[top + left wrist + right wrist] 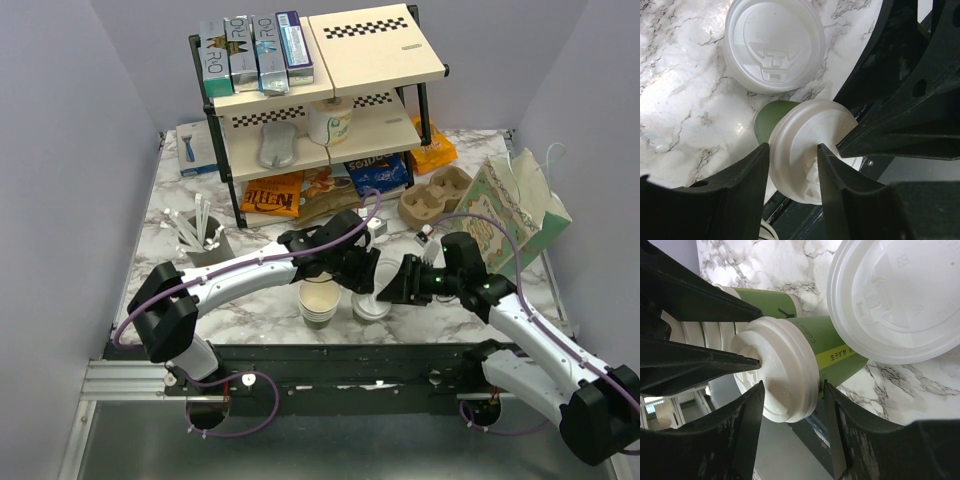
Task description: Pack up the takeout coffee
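Right wrist: takeout coffee sits between the fingers of both grippers, lid facing the camera.
Right gripper and left gripper each straddle the lid, part-closed. I cannot tell whether either truly clamps it. Judgement: one gripper should take the cup wall below the lid, since squeezing the rim may pop it. Count: one takeout coffee, one loose lid just beyond the fingertips, one stack of nested cups, one cup carrier.
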`<state>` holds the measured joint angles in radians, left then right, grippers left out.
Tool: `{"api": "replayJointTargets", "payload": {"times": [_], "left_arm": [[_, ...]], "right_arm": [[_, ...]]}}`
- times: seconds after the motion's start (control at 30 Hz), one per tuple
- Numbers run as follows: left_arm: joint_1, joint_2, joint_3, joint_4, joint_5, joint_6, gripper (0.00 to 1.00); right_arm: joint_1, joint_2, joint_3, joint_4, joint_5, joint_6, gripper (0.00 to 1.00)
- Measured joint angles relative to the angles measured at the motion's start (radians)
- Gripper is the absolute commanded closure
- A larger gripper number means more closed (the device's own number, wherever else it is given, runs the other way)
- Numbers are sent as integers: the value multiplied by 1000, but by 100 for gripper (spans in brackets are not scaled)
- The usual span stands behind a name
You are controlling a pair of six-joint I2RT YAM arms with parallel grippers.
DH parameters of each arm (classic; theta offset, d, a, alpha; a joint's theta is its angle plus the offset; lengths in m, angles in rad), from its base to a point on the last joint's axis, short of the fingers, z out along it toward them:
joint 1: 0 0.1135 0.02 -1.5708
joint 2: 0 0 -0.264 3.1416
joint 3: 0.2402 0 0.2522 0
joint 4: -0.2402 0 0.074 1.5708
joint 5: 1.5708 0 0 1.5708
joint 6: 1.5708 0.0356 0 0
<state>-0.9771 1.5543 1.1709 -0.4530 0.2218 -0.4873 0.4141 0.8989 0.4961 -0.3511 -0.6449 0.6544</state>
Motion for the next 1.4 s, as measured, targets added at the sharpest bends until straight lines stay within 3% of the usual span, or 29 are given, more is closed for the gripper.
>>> {"api": "replayJointTargets", "payload": {"times": [0.17,0.7,0.83,1.13,1.4], "left_arm": [[0,4,2,2,-5,1,38],[0,7,2,-2,-72,12,27],[0,7,2,-2,-79,14,27],[0,7,-3,11,-63,11,41],[1,15,-18,90,-5,-16,44]], "right_arm": [[4,10,10,-10,7,-11,40],[26,65,42,-23,31,-29,40],[31,65,43,-32,42,-29,40],[32,65,47,-35,54,-28,40],[34,51,49,-51,63,-28,40]]}}
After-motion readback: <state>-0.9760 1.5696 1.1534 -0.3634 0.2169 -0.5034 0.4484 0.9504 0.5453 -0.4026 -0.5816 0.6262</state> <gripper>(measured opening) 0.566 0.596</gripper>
